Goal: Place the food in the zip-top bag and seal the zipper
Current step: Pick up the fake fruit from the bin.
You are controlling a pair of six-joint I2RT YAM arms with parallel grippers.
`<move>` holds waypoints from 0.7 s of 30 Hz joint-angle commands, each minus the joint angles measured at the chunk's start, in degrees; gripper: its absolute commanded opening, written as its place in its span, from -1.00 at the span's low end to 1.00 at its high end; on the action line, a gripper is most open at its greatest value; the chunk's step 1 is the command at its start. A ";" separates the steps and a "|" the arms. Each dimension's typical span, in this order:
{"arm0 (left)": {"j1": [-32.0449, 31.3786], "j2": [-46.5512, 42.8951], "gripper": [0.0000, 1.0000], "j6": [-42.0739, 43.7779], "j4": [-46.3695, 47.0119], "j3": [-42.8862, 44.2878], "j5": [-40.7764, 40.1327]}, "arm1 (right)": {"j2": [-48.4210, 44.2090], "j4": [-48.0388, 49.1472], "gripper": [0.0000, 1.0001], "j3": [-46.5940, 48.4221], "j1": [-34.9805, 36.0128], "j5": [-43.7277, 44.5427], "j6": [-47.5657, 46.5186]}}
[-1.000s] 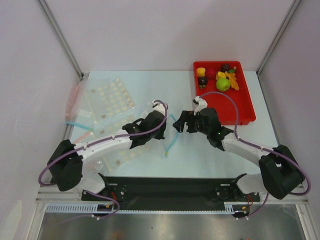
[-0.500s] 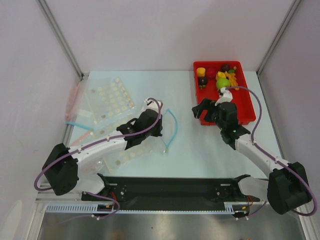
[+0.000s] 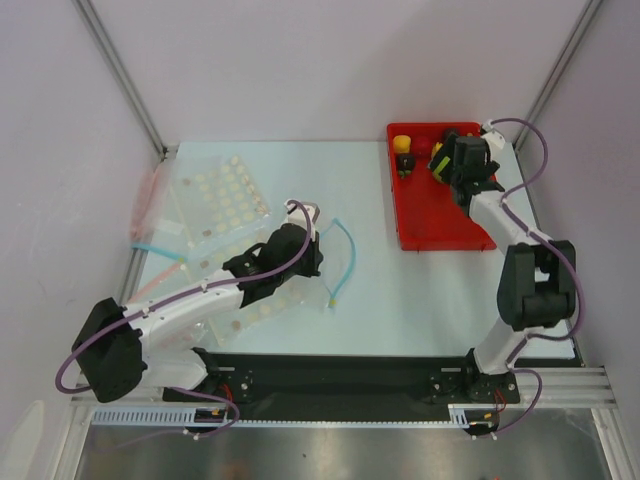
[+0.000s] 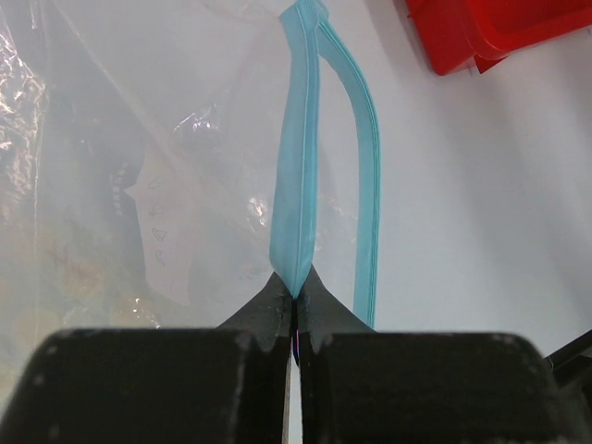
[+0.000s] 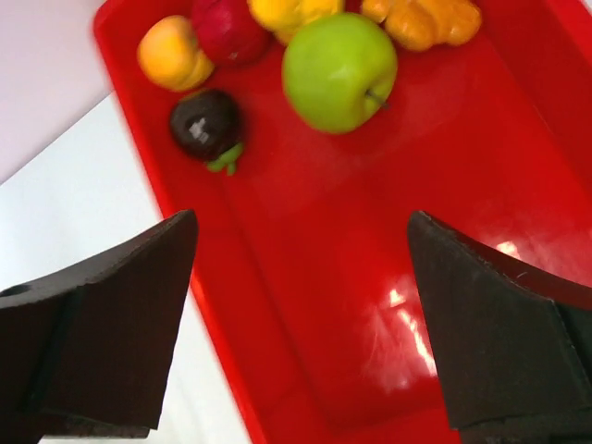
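Note:
The clear zip-top bag (image 3: 262, 302) lies under my left arm, and its body fills the left of the left wrist view (image 4: 166, 194). Its light-blue zipper (image 3: 346, 258) stands open in a loop. My left gripper (image 3: 303, 248) is shut on the near zipper strip (image 4: 298, 185); the far strip (image 4: 371, 176) hangs free. My right gripper (image 3: 452, 162) is open and empty above the red tray (image 3: 440, 225), its jaws wide apart (image 5: 301, 324). The food lies ahead of it: green apple (image 5: 339, 69), dark purple ball (image 5: 205, 123), orange bunch (image 5: 421, 18), yellow-orange piece (image 5: 169, 53) and red piece (image 5: 227, 28).
A clear bag with pale dots (image 3: 215, 195) lies at the back left, and a pink-strip bag (image 3: 150, 195) lies against the left wall. More strips lie at the left edge (image 3: 152, 247). The tray's corner shows in the left wrist view (image 4: 462, 37).
My right arm swung from the table's middle to the far end of the red tray. My left gripper kept its hold on the zipper and rose slightly.

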 commanded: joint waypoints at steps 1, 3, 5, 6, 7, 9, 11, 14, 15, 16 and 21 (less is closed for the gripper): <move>0.22 -1.64 -1.00 -1.14 0.69 0.97 -0.94 | 6.41 -4.90 0.99 8.25 -0.84 7.45 -0.02; 0.22 -2.96 -0.99 -1.32 0.34 0.71 -1.73 | 9.66 -3.60 0.99 11.14 -0.75 8.51 -3.52; 0.22 -4.02 -0.99 -1.49 0.33 0.18 -2.08 | 11.43 -1.92 0.99 12.73 -0.84 9.05 -7.30; 0.22 -4.54 -1.00 -1.67 0.42 -0.26 -2.08 | 13.70 -1.13 0.99 13.70 -0.75 8.96 -9.41; 0.22 -5.16 -0.99 -1.76 0.51 -0.43 -1.91 | 14.77 -1.38 0.99 16.75 -0.75 7.83 -13.17; 0.22 -5.43 -0.99 -1.58 0.60 -0.52 -1.29 | 17.40 -3.31 0.99 20.54 -0.84 7.11 -17.15; 0.22 -5.25 -0.99 -1.41 0.60 -0.26 -0.59 | 21.44 -6.20 1.00 26.17 -0.75 6.67 -22.51; 0.22 -4.81 -0.99 -1.06 -0.19 0.35 -0.24 | 26.28 -9.46 1.00 32.57 -1.01 4.48 -26.29; 0.22 -4.81 -0.99 -0.88 -0.28 0.44 0.20 | 27.60 -11.04 1.00 33.65 -0.93 3.86 -26.74; 0.22 -4.72 -0.99 -0.88 -0.19 0.44 0.46 | 29.79 -11.93 1.00 35.14 -1.01 3.08 -26.83; 0.13 -4.37 -0.99 -0.88 -0.19 0.62 1.35 | 37.27 -20.36 0.99 45.32 -1.36 2.10 -25.78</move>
